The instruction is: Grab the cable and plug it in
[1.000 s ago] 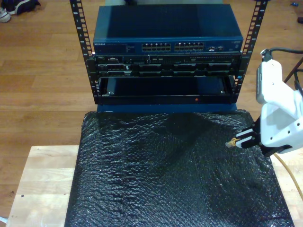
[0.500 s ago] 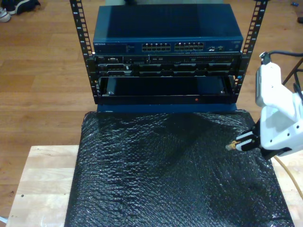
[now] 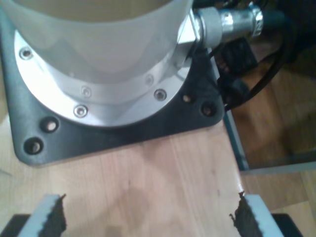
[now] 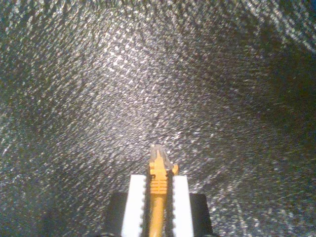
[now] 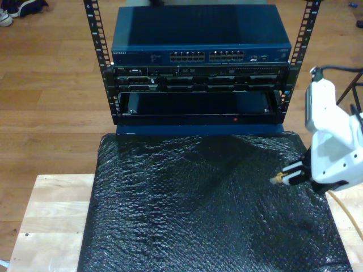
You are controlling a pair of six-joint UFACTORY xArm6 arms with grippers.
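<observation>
My second hand (image 5: 291, 173) has drifted slightly closer to the rack (image 5: 198, 62) since a moment ago, its jaws clamped on the cable (image 4: 158, 185), clear plug poking out just above the black sheet (image 5: 198, 209). My first hand (image 3: 148, 217) hangs wide open over the wooden table (image 3: 163, 182).

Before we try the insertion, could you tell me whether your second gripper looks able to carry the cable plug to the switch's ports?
Probably yes: my second gripper holds the cable above the black mat, with nothing visible between it and the switch ports.
</observation>
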